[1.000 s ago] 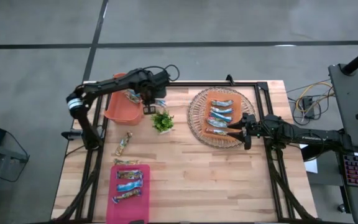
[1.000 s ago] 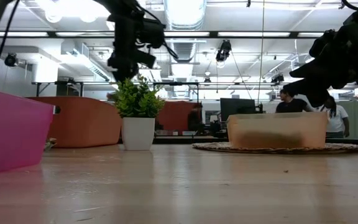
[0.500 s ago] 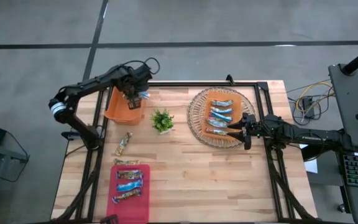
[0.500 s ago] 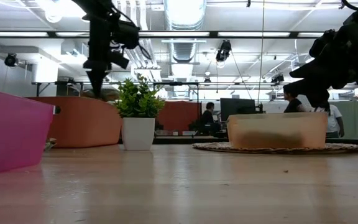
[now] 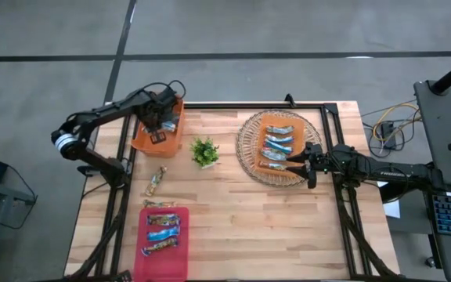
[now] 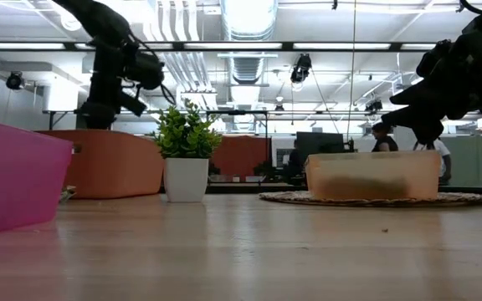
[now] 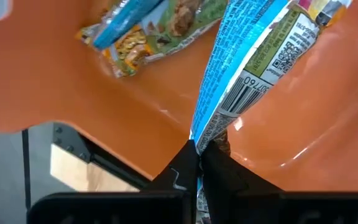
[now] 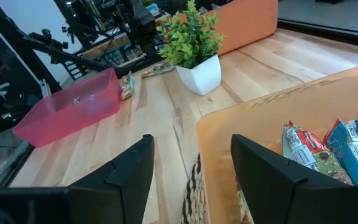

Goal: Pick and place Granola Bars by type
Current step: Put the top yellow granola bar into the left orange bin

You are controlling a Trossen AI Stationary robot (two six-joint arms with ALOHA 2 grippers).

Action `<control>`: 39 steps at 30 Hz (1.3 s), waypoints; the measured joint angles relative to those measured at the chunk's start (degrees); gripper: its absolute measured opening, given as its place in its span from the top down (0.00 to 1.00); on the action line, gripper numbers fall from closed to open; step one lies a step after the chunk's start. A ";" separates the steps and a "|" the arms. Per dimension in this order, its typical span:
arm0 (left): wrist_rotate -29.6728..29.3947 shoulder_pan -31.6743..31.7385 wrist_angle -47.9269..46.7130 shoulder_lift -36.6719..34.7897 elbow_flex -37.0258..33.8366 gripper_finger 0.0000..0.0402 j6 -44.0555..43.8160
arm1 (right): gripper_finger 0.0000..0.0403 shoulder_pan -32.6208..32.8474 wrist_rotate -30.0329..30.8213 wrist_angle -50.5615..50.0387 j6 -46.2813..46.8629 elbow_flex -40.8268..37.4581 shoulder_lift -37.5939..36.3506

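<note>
Light wooden table [image 5: 233,211] on a dark frame, grey floor around it; in the low view we see an open workshop behind, ceiling lights, and a person [image 6: 383,136] far off past the table.

Left gripper [image 5: 161,125] hangs over the orange plastic bin [image 5: 146,141] at the table's far-left corner. In the left wrist view we note its jaws pressed together on the crimped end of a bright blue shiny-wrapped granola bar [image 7: 253,68], barcode side facing the camera; the bar hangs inside the bin, over its orange floor. A second bar with a green-and-tan wrapper [image 7: 148,31] lies on the bin floor just beside it.

Right gripper [image 5: 297,166] sits at the near edge of the round woven mat [image 5: 249,153], by the near end of the translucent orange tray [image 5: 268,171] that rests on the mat. In the right wrist view we see its fingers [image 8: 129,168] spread apart with the tray corner between them; they pinch nothing, and we cannot tell whether they touch the tray wall. Silver-blue wrapped bars [image 5: 279,144] lie in a row inside this tray.

Pink plastic bin [image 5: 163,243] at the near-left edge holds several bars [image 5: 163,229], tan-brown and blue. One tan-brown bar [image 5: 157,181] lies loose on the table between the pink and orange bins; another [image 5: 160,204] lies at the pink bin's far rim.

Small green plant in a white pot [image 5: 204,152] stands between the orange bin and the mat, touching neither.
</note>
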 joint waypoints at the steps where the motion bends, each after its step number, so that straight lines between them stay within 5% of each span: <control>1: 0.06 0.19 0.90 0.06 -0.87 1.00 0.08 | 0.50 0.00 0.01 0.00 0.00 0.00 0.00; 26: -0.96 5.42 21.54 5.09 -8.22 1.00 19.68 | 0.50 0.00 0.01 0.00 0.00 0.00 0.00; 39: -0.98 5.43 21.41 5.09 -8.36 1.00 18.07 | 0.50 0.01 -0.01 0.00 0.00 0.00 0.00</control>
